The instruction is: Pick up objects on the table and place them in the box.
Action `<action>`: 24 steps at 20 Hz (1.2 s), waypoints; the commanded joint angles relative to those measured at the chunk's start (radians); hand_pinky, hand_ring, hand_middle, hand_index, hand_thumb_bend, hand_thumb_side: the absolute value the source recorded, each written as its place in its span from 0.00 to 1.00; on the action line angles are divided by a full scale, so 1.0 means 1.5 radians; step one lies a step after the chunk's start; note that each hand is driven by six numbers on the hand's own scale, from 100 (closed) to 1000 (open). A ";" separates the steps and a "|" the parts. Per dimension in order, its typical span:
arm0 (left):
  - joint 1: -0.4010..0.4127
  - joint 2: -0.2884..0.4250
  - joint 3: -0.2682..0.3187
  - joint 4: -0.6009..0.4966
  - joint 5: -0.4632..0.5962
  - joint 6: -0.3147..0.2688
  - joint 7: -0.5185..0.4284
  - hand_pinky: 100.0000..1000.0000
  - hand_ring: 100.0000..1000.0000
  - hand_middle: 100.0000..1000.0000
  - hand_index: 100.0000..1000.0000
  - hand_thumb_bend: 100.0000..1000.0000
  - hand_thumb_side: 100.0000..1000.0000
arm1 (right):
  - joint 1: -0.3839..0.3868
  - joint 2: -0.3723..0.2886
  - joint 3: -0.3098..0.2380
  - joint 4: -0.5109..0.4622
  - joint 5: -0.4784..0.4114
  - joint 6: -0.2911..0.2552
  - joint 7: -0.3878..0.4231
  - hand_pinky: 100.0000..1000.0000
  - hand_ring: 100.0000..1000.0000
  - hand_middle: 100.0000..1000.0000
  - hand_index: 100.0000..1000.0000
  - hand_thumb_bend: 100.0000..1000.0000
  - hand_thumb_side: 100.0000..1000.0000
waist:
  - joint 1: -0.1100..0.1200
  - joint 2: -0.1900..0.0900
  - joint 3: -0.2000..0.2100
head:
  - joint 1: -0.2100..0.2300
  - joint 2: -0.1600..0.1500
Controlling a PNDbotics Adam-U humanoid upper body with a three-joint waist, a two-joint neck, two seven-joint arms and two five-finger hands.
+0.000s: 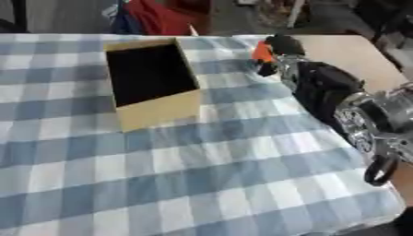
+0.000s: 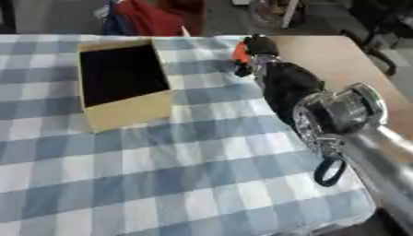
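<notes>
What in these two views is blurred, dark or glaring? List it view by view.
Left eye view: the box interior is featureless black; the right hand and the orange thing at it are soft-edged. Right eye view: the silver right arm smears near the lower corner, with bright glare on its metal; the checked cloth has a bright glare patch near its back edge, by the right hand.

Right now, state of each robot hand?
Left robot hand: not in view.
Right robot hand: far right of the table, beside the box, fingers curled round an orange object.
</notes>
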 commanded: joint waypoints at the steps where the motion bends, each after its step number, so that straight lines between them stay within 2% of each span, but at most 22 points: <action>1: -0.006 0.005 0.006 -0.011 0.000 0.000 0.001 0.79 0.60 0.55 0.74 0.00 0.53 | -0.013 -0.019 0.002 -0.004 0.015 -0.002 -0.036 0.55 0.52 0.53 0.63 0.00 0.31 | 0.001 -0.012 -0.001 | 0.000 -0.007; 7: -0.005 0.007 0.006 -0.011 0.002 -0.001 0.001 0.79 0.60 0.55 0.74 0.00 0.53 | -0.025 -0.015 0.006 -0.004 0.044 -0.026 -0.071 0.54 0.51 0.52 0.62 0.00 0.31 | -0.001 -0.017 -0.001 | 0.002 -0.005; 14: -0.005 0.008 0.007 -0.011 0.003 0.000 0.001 0.79 0.59 0.55 0.74 0.00 0.53 | -0.055 0.002 0.006 -0.017 0.116 -0.103 -0.105 0.53 0.50 0.52 0.62 0.00 0.33 | -0.002 -0.024 0.001 | 0.002 -0.004; 16: -0.004 0.008 0.007 -0.011 0.003 0.000 0.001 0.79 0.59 0.55 0.74 0.00 0.53 | -0.056 0.010 -0.017 -0.062 0.148 -0.133 -0.092 0.53 0.50 0.52 0.62 0.00 0.33 | -0.002 -0.025 0.001 | 0.002 -0.004; 18: -0.005 0.007 0.008 -0.011 0.003 0.000 0.001 0.79 0.59 0.55 0.74 0.00 0.53 | -0.055 0.022 -0.053 -0.132 0.195 -0.170 -0.055 0.53 0.51 0.52 0.62 0.00 0.34 | -0.001 -0.025 0.002 | 0.002 -0.005; 21: -0.005 0.006 0.008 -0.011 0.004 0.000 0.002 0.79 0.59 0.55 0.74 0.00 0.53 | -0.052 0.047 -0.109 -0.251 0.277 -0.249 0.016 0.53 0.52 0.52 0.62 0.00 0.36 | 0.000 -0.026 0.002 | 0.002 -0.006; 24: -0.005 0.006 0.008 -0.011 0.004 0.000 0.001 0.79 0.59 0.55 0.74 0.00 0.53 | -0.052 0.072 -0.137 -0.333 0.322 -0.333 0.063 0.53 0.53 0.52 0.61 0.00 0.36 | 0.000 -0.027 0.004 | 0.000 -0.005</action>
